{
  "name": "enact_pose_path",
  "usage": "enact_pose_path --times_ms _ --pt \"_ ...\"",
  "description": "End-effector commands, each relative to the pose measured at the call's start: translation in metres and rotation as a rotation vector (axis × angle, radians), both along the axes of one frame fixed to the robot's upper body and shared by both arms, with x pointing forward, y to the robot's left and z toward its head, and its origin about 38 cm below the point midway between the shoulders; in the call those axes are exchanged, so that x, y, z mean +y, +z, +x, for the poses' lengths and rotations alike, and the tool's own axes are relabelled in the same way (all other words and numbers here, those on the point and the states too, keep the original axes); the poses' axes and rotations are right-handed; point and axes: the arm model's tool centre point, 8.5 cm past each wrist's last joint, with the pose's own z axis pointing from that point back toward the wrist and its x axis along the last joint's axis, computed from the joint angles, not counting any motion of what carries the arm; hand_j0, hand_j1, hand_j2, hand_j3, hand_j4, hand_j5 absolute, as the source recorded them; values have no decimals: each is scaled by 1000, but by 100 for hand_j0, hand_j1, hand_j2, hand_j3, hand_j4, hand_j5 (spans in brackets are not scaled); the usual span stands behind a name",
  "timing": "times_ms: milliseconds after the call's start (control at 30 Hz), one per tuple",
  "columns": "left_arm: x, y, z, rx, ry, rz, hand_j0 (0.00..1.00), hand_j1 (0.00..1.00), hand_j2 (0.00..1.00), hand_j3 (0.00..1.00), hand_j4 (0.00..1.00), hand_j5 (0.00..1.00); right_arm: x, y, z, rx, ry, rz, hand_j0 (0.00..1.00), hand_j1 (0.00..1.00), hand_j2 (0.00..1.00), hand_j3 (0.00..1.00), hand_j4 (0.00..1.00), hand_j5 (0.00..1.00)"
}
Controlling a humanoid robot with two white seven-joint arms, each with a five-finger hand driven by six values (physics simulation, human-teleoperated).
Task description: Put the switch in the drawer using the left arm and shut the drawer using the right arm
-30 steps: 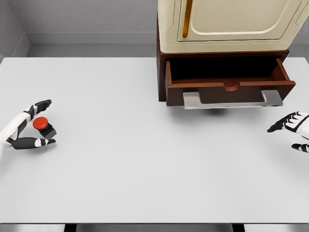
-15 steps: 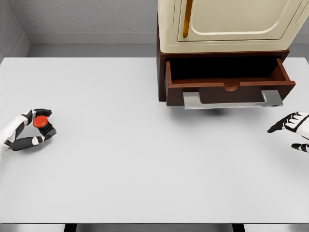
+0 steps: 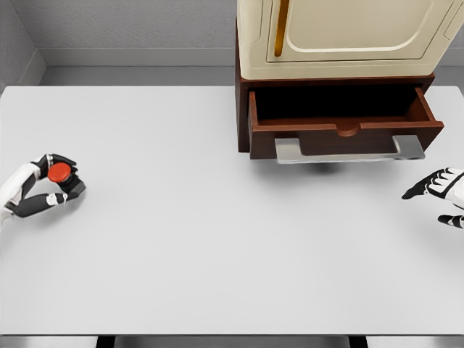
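Over at the far left edge of the white table [image 3: 181, 239], well away from the drawer [image 3: 341, 119], we see our left hand [image 3: 40, 190] wrapped around the switch [image 3: 61, 177]. The dark fingers [image 3: 64, 161] curl over the top while the thumb closes in from below, so the red button cap shows between them and the black base is mostly hidden in the grip. We cannot tell whether the switch sits on the tabletop or is raised just off it.

The brown drawer stands pulled open under the cream cabinet [image 3: 348, 36], its dark inside on show and its grey handle [image 3: 349, 149] facing us.

Below and to the right of that handle, near the table's right edge, our right hand [image 3: 438, 192] hangs relaxed with fingers loosely spread, gripping nothing.
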Motion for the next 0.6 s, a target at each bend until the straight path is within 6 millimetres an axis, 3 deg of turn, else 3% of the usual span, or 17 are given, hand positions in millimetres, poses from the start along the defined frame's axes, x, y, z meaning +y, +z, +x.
enact_pose_path --times_ms 0,267,567 --pt "-3 9 2 -26 -9 -1 36 36 36 36 36 36 0 1 0 0 -2 5 75 75 75 75 75 75" --pt "-31 38 11 -123 -75 0 36 36 36 36 36 36 0 2 0 -3 -1 5 75 75 75 75 75 75" --pt "-51 47 18 -147 -120 -8 36 36 36 36 36 36 0 2 1 -3 -1 6 75 75 75 75 75 75"
